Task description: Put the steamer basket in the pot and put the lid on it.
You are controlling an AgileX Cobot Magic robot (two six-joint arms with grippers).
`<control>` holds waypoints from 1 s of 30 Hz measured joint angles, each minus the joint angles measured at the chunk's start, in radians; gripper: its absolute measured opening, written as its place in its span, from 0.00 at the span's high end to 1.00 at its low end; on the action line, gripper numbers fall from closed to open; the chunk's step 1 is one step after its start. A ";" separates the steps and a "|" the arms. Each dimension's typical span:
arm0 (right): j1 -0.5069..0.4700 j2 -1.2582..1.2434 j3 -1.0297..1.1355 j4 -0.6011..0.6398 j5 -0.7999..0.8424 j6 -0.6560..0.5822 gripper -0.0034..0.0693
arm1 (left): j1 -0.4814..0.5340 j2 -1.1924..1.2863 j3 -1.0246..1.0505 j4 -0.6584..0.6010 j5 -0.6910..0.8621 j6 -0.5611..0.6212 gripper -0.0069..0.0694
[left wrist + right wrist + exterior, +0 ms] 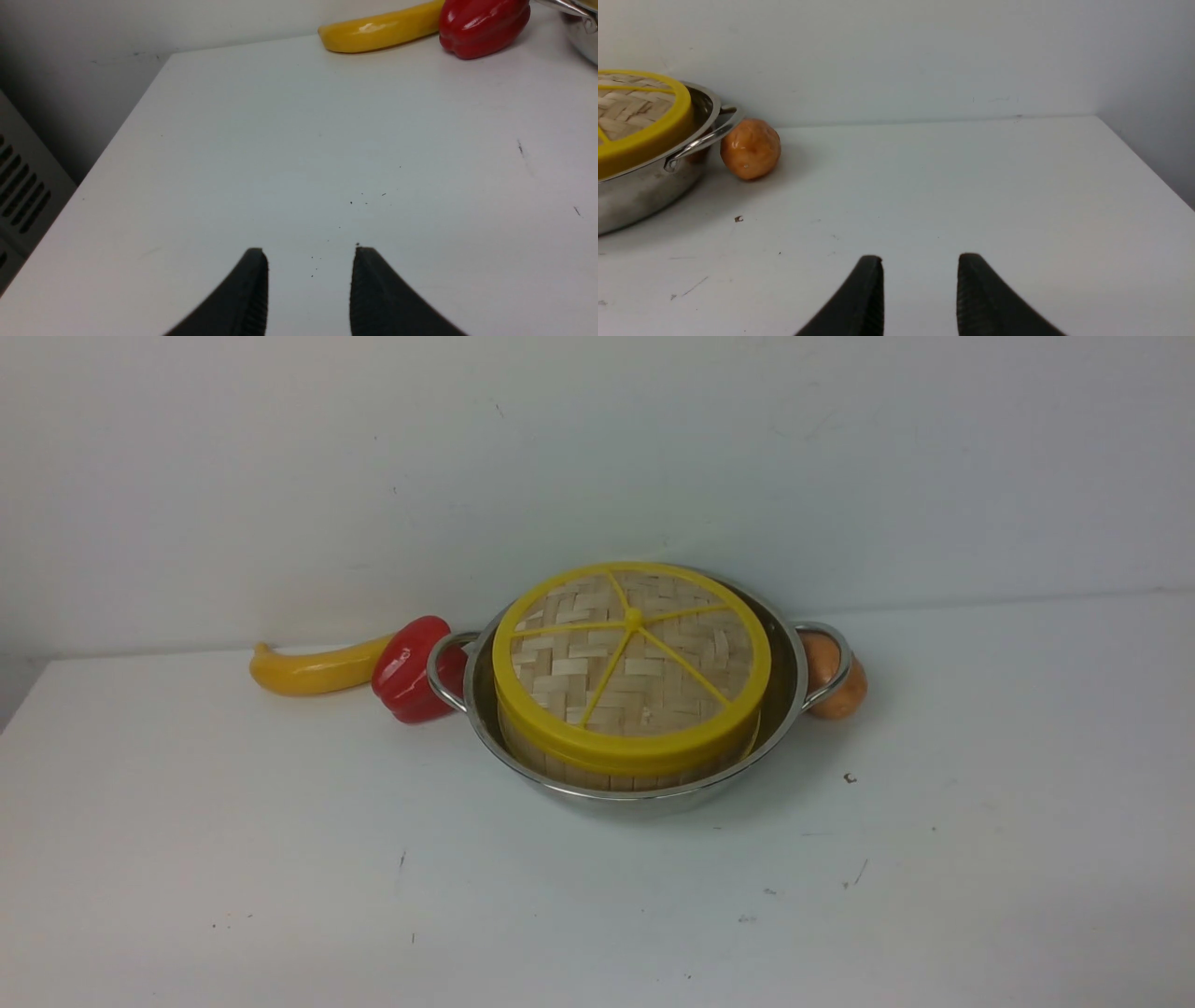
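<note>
The shiny steel pot (789,695) stands at the back middle of the white table. Inside it sits the bamboo steamer basket (569,770); only its strip wall shows below the lid. The woven lid (630,658) with yellow rim and spokes rests on top of the basket, tilted slightly toward the front. In the right wrist view the pot (640,196) and lid (630,116) appear off to one side. My left gripper (309,254) is open over bare table, nothing between its fingers. My right gripper (920,261) is open too, also empty. Neither arm shows in the front view.
A yellow banana-like fruit (313,670) and a red pepper (411,670) lie by the pot's left handle (446,672). An orange-brown round fruit (836,677) sits behind the right handle (831,663). A wall runs behind the table. The table's left edge (117,135) drops off near a vented panel.
</note>
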 joint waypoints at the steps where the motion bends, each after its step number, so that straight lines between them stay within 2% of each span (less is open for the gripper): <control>1: 0.000 0.000 0.004 0.009 0.000 0.000 0.62 | 0.000 0.000 0.000 0.000 0.000 0.000 0.59; 6: 0.000 0.000 0.011 0.042 -0.023 0.000 0.62 | 0.000 0.000 0.000 0.000 0.000 0.000 0.59; 30: 0.000 -0.003 0.011 0.055 -0.043 0.000 0.62 | 0.000 0.000 0.000 0.000 0.000 0.000 0.59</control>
